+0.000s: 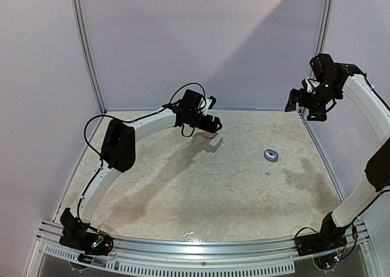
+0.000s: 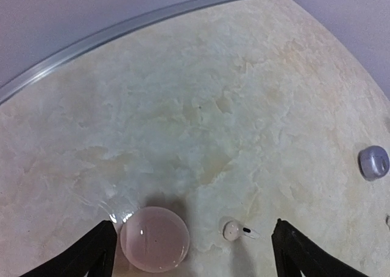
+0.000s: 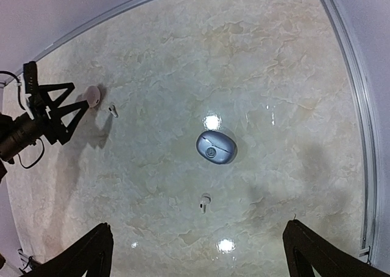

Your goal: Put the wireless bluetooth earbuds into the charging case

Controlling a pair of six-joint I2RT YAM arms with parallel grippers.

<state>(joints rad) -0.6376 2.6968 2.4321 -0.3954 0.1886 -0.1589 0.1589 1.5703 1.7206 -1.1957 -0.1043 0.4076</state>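
Observation:
One small whitish earbud (image 2: 233,230) lies on the table beside a round pink case (image 2: 154,238). Both sit between the fingers of my left gripper (image 2: 193,231), which is open and low over them at the back of the table (image 1: 210,128). A second earbud (image 3: 204,202) lies just in front of a closed blue-grey oval case (image 3: 216,147), right of centre (image 1: 270,155). My right gripper (image 3: 198,228) hangs open and empty, high above that pair at the far right (image 1: 303,103). I cannot tell which of the two is the charging case.
The marbled tabletop (image 1: 183,192) has a metal rim (image 2: 91,42) and pale walls at the back and sides. The left arm (image 1: 119,146) arches over the left half. The right arm (image 1: 372,137) rises along the right edge.

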